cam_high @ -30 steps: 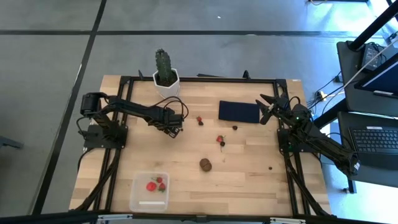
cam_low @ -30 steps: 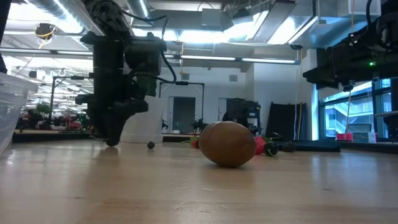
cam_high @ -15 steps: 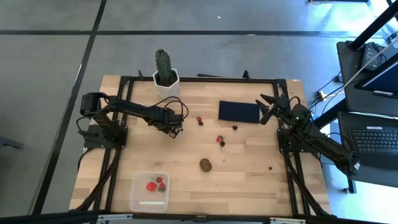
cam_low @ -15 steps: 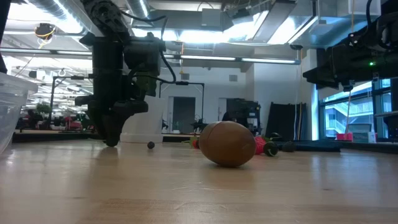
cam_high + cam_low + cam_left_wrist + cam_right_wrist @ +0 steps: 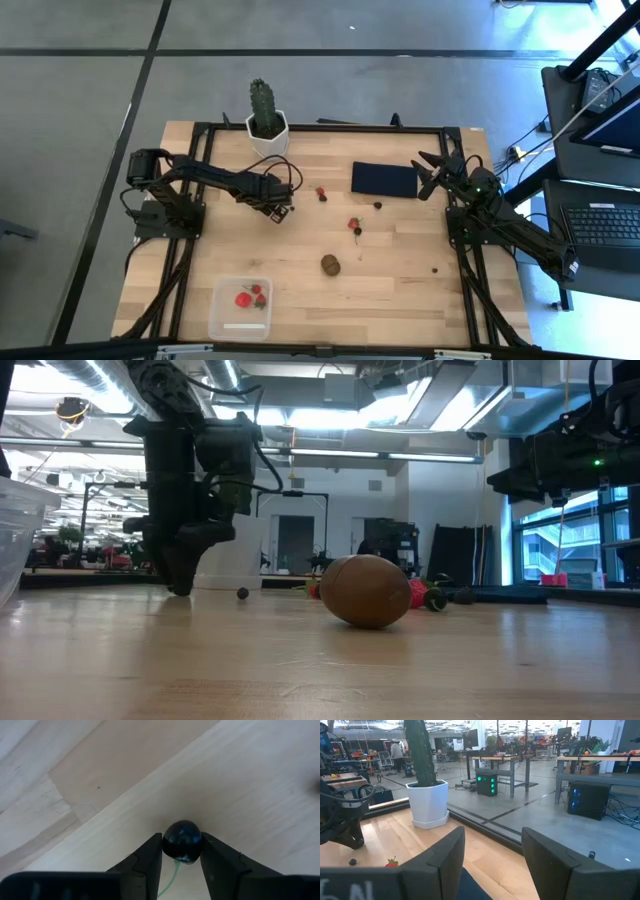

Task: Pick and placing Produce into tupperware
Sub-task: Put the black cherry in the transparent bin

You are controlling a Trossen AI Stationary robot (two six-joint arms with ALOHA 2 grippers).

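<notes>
— Well, any writing or labels to read?
— None legible. Left gripper [image 5: 182, 857] pinches a dark berry [image 5: 182, 840] between its fingertips, jaws narrower than a second ago, low on the table [image 5: 400, 260].
— The right gripper [image 5: 428, 170]?
— Unchanged, jaws apart, empty. The tupperware [image 5: 240, 307] lies well away from both jaws.

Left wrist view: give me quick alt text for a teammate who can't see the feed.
The left gripper has its two dark fingers closed against either side of a small dark round berry, which sits on the pale wooden table. A thin green stem shows beneath the berry, between the fingers.
</notes>
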